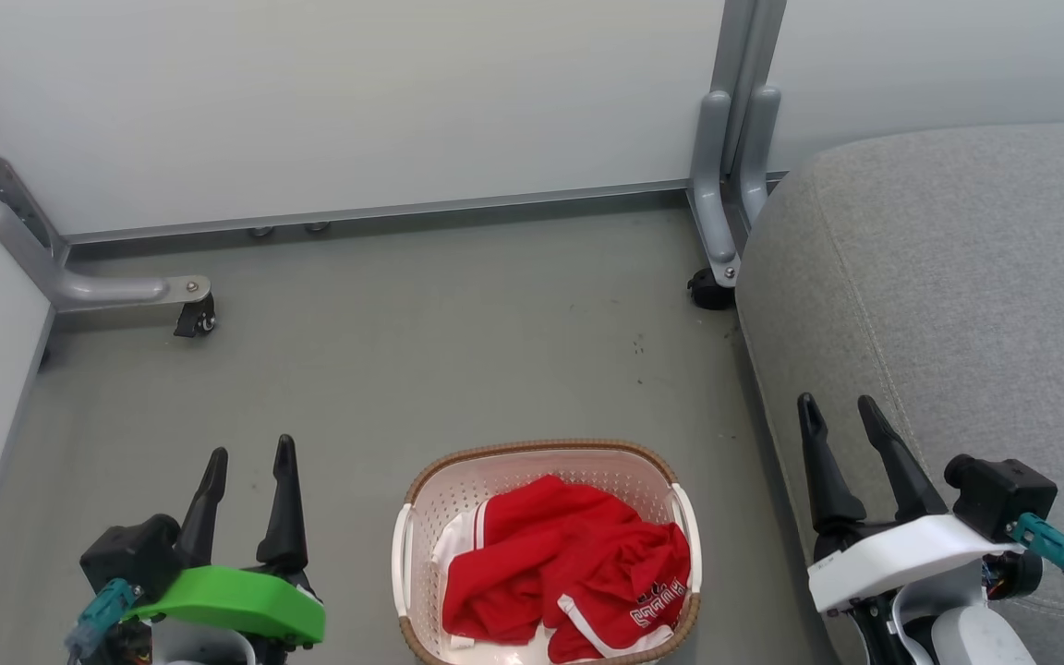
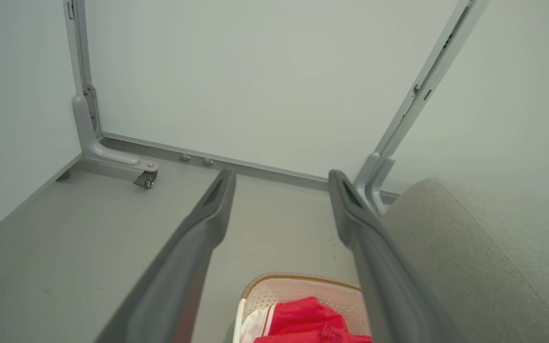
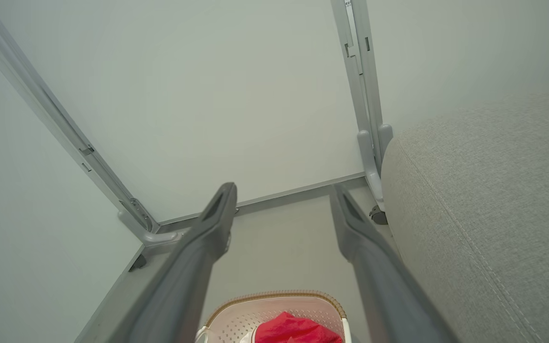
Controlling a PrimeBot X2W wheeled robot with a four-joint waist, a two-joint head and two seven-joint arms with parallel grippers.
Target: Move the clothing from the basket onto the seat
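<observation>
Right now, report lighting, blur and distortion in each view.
Head view: even soft light, no glare, clothing and basket sharp. Left wrist view: wide-angle lens tilts the partition posts; near fingers look soft. Right wrist view: same tilting, fingers soft, seat seam clear.

The clothing (image 1: 562, 565), red with white panels, striped trim and white lettering, lies crumpled inside the basket (image 1: 421, 517). The basket, cream perforated plastic with a brown woven-look rim, stands upright on the floor. The seat (image 1: 957, 277), light-grey woven upholstery, rises just beside it, bare.
</observation>
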